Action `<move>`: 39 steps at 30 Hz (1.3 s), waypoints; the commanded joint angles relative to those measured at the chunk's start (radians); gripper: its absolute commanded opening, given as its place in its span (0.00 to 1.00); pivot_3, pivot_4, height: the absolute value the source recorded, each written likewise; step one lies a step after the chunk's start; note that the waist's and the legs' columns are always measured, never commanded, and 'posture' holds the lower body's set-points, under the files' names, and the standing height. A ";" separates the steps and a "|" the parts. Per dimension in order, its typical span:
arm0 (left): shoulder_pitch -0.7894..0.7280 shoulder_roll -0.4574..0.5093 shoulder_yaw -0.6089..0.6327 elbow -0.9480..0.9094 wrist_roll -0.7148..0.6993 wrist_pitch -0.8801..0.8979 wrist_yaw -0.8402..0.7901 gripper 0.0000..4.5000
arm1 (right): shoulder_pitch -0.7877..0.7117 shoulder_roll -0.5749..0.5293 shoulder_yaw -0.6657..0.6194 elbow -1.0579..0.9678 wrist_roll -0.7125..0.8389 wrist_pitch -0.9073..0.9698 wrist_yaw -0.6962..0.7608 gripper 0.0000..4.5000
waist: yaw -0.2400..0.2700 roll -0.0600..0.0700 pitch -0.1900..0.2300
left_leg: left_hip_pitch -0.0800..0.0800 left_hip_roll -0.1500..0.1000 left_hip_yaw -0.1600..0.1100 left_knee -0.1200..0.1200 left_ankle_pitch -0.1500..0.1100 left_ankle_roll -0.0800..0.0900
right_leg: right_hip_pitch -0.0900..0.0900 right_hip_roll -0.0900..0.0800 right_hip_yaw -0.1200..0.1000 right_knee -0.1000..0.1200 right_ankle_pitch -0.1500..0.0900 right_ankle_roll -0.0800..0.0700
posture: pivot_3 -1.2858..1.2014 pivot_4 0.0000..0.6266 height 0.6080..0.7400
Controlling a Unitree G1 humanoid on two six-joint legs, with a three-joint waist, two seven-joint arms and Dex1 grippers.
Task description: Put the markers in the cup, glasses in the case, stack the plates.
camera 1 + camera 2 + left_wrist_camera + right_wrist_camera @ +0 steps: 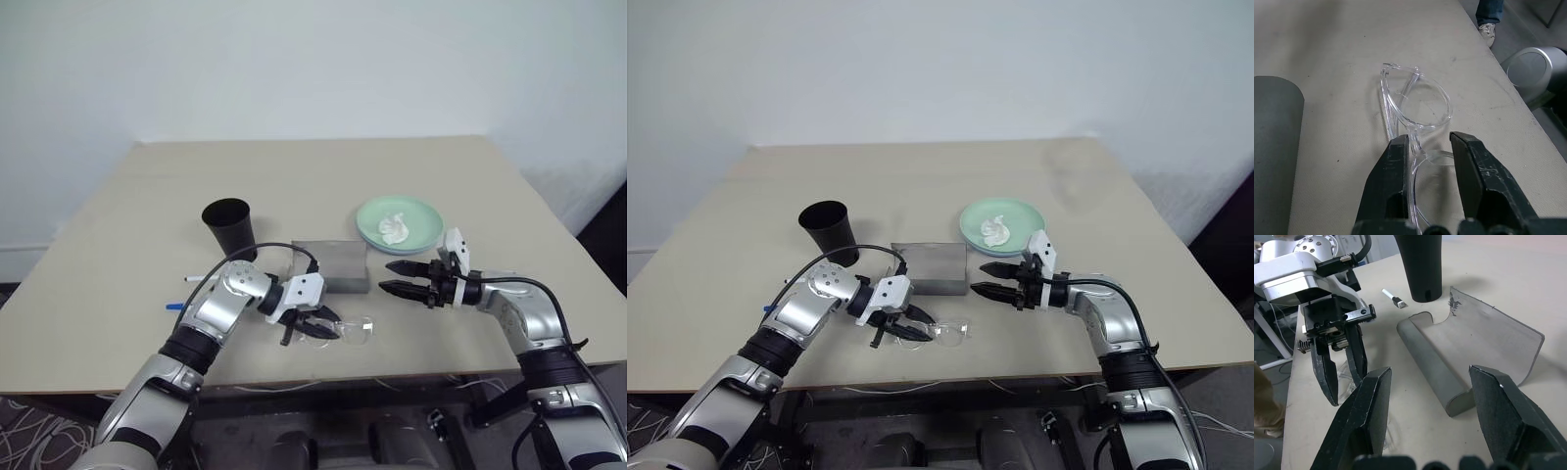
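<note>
Left gripper (1426, 147) is straddling the glasses (1415, 105) at the bridge, jaws closing; frame looking light, springy, slippery, fragile.

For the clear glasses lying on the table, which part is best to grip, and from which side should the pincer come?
Probably the bridge, from above. The glasses lie flat on the table beside the grey case, and the bridge is the narrow middle piece between the two lenses, so thin fingers can straddle it without pressing a lens. The left pincer already has its fingers on either side of that part.
</note>
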 commanded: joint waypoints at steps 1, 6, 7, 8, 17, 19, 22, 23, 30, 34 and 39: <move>-0.034 0.000 0.021 -0.017 -0.010 0.004 -0.009 0.29 | -0.027 -0.003 -0.006 -0.002 0.004 -0.026 -0.005 0.61 | 0.000 0.000 0.000 | 0.000 0.000 0.000 0.000 0.000 0.000 | 0.000 0.000 0.000 0.000 0.000 0.000 | 0.52 0.00 0.97; -0.034 -0.003 0.031 -0.026 -0.022 0.016 -0.008 0.02 | -0.025 -0.002 0.002 0.006 0.002 -0.037 -0.007 0.61 | 0.000 0.000 0.000 | 0.000 0.000 0.000 0.000 0.000 0.000 | 0.000 0.000 0.000 0.000 0.000 0.000 | 0.52 0.00 0.97; -0.033 -0.004 0.033 -0.030 -0.026 0.019 -0.007 0.00 | -0.024 -0.002 0.003 0.006 0.002 -0.038 -0.008 0.61 | 0.000 0.000 0.000 | 0.000 0.000 0.000 0.000 0.000 0.000 | 0.001 0.000 0.000 0.000 0.000 0.000 | 0.52 0.00 0.97; -0.032 -0.005 0.036 -0.036 -0.031 0.025 -0.009 0.00 | -0.023 -0.002 0.003 0.006 0.001 -0.039 -0.008 0.61 | 0.000 0.000 0.000 | 0.001 0.000 0.000 0.001 0.000 0.000 | 0.001 0.000 0.000 0.000 0.000 0.000 | 0.52 0.00 0.97; -0.031 -0.006 0.080 -0.097 -0.104 0.097 -0.014 0.00 | -0.029 -0.002 0.003 0.017 -0.002 -0.055 -0.025 0.61 | 0.000 0.000 0.000 | 0.000 0.000 0.000 0.005 0.001 0.002 | 0.002 0.000 0.000 0.000 0.000 0.001 | 0.52 0.00 0.97; -0.042 -0.007 0.109 -0.127 -0.148 0.143 -0.017 0.00 | -0.038 -0.002 -0.001 0.032 -0.006 -0.064 -0.036 0.61 | 0.000 0.000 0.000 | -0.001 0.000 0.000 0.005 0.001 0.002 | 0.002 0.000 0.000 0.000 0.001 0.002 | 0.52 0.00 0.97; -0.073 -0.003 0.155 -0.143 -0.187 0.171 -0.015 0.00 | -0.051 -0.003 -0.003 0.056 -0.010 -0.078 -0.044 0.61 | 0.000 0.000 0.000 | -0.001 0.000 0.000 0.004 0.001 0.002 | 0.001 0.000 0.000 0.000 0.001 0.002 | 0.52 0.00 0.97; -0.085 -0.002 0.168 -0.137 -0.192 0.167 -0.011 0.00 | -0.054 -0.003 -0.002 0.062 -0.010 -0.081 -0.045 0.61 | 0.000 0.000 0.000 | -0.001 0.000 0.000 0.004 0.001 0.002 | 0.001 0.000 0.000 0.000 0.001 0.003 | 0.52 0.00 0.97; -0.237 0.002 0.179 0.150 -0.025 -0.126 0.131 0.00 | -0.066 -0.002 0.003 0.081 -0.013 -0.095 -0.044 0.61 | 0.000 0.000 0.000 | -0.001 0.000 0.000 0.004 0.001 0.002 | 0.001 0.000 0.000 0.000 0.002 0.003 | 0.52 0.00 0.97; -0.313 -0.031 0.164 0.339 0.031 -0.259 0.150 0.00 | -0.068 0.001 0.006 0.083 -0.016 -0.098 -0.047 0.61 | 0.000 0.000 0.000 | -0.001 -0.001 0.000 0.004 0.001 0.002 | 0.001 0.000 0.001 0.000 0.002 0.004 | 0.52 0.00 0.97; -0.402 -0.077 0.137 0.575 0.127 -0.407 0.200 0.00 | -0.061 0.002 0.003 0.075 -0.016 -0.098 -0.053 0.61 | 0.001 -0.001 0.000 | -0.003 -0.002 -0.001 0.004 0.001 0.003 | 0.001 0.000 0.001 -0.001 0.004 0.006 | 0.52 0.00 0.97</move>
